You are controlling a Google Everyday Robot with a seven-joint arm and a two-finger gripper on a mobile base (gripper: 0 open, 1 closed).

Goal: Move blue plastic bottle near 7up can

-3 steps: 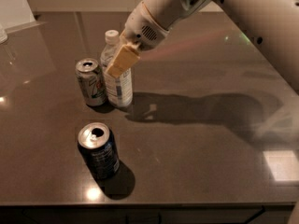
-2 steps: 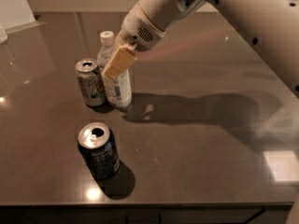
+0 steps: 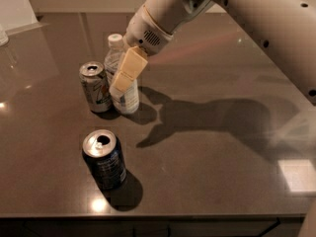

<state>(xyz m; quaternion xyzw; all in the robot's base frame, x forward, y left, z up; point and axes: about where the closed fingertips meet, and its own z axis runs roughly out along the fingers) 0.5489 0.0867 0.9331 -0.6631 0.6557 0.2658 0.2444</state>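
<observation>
The gripper (image 3: 126, 73) hangs low over the left half of the table (image 3: 207, 157), its tan end laid slantwise across the front of the bottle (image 3: 128, 100). That end covers much of the bottle's middle. The gripper is open, not clamped on the bottle.

The bottle stands upright on the table. Its white cap shows above the gripper, and its pale label shows below. The label's print is too blurred to read.

The 7up can (image 3: 95, 87) stands upright just left of the bottle, silver with green and red marks and an opened top. The two are very close. Their bases meet in shadow, so it is not clear whether they touch.

A dark can (image 3: 103, 159) stands nearer the front edge, well apart from the pair. Its silver top is open and its markings are too dim to make out.

The arm (image 3: 207, 4) runs from the gripper up and to the right. It is thick and pale, and the top and right edges cut it off. Its shadow (image 3: 212, 117) spreads across the table to the right of the bottle.

At the far left edge a clear glassy thing (image 3: 3, 36) is cut off, and what it is cannot be told.
</observation>
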